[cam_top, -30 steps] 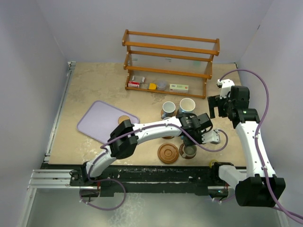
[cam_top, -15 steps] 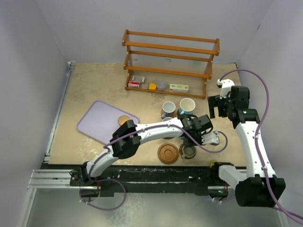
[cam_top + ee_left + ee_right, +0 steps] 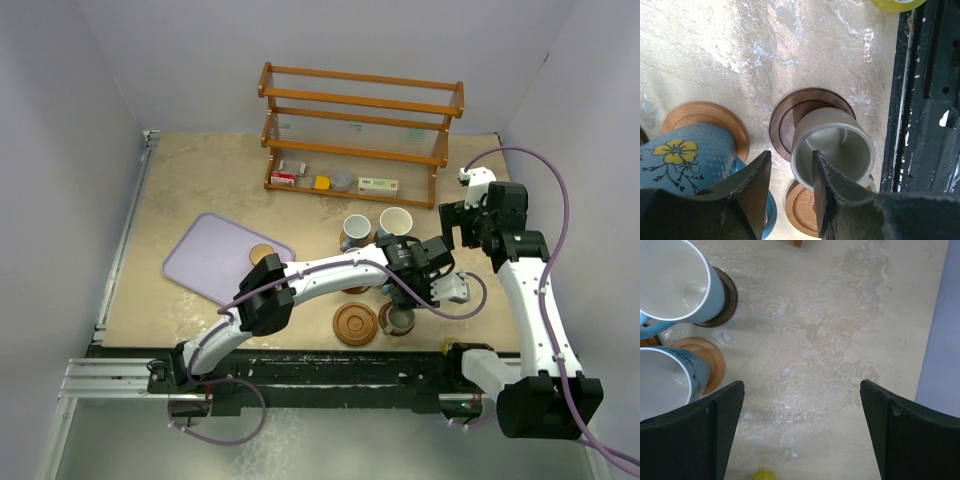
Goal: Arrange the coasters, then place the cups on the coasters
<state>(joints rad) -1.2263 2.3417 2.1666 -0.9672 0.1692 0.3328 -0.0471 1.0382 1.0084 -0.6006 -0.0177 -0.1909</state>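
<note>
Two left fingers [image 3: 757, 172], slightly parted, hover over the rim of a dull grey-green cup [image 3: 835, 150] on a dark round wooden coaster [image 3: 785, 117]. Right fingers [image 3: 715, 415] gape over beige surface [image 3: 840, 315]. From above, two blue cups [image 3: 395, 225] stand left of them.

Wooden rack [image 3: 360, 78] holds small boxes [image 3: 378, 184]; lavender tray [image 3: 205, 262] front-left.

Bright, even overhead light, soft shadows; wrist views blur at their bottom edges.

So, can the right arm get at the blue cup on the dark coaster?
Probably yes: the right gripper hangs open near the cup, with only bare table between them.
</note>
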